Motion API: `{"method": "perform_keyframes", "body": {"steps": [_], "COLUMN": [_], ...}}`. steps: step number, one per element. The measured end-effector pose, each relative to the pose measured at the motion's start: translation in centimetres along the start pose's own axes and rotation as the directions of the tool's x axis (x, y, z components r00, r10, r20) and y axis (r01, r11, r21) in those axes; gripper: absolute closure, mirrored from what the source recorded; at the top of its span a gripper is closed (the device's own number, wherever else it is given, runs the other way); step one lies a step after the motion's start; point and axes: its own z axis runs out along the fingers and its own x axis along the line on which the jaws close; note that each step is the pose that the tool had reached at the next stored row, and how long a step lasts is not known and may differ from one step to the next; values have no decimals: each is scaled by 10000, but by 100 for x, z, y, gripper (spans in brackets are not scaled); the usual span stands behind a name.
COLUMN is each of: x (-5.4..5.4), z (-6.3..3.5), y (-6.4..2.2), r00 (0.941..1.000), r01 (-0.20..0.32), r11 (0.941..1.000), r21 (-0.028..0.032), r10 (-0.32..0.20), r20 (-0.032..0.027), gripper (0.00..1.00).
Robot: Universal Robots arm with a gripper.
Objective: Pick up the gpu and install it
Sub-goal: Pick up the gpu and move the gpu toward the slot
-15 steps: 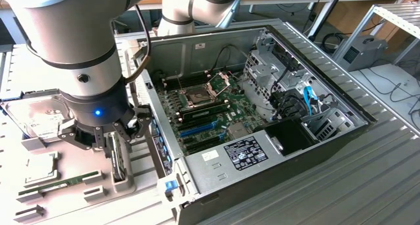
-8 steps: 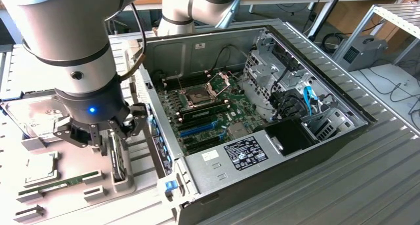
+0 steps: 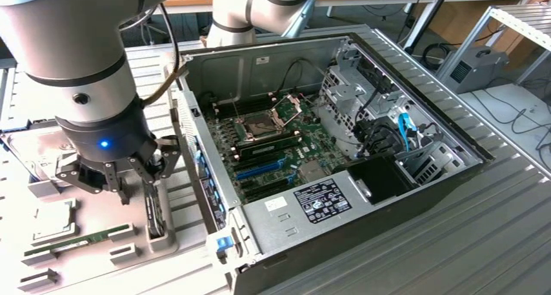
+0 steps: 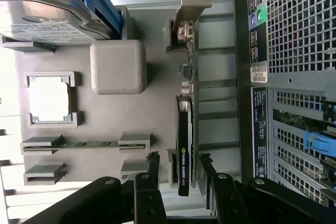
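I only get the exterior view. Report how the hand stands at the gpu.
Observer: The hand is open, one finger on each side of the gpu, not clamped.
Operator: Give me the bracket end.
Observer: The silver bracket is at the end away from the hand.
Operator: Now its facing.
Observer: Black fan side faces the RAM stick; green board faces the case.

Gpu (image 3: 156,219): one end hidden under the gripper (image 3: 142,188). Hard drive (image 3: 30,150), beside the gripper: partly behind the arm (image 3: 77,62), cut by the frame edge.
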Motion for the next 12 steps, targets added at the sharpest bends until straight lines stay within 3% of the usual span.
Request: {"method": "perform_keyframes", "body": {"steps": [8, 12], "x": [69, 89], "z": [27, 55], "y": [53, 125], "r00": [10000, 10000], "r01": [1, 1], "r11": [10000, 10000], "r21": [19, 38], "r10": [-1, -1], "r20": [2, 6], "gripper": [58, 58]}}
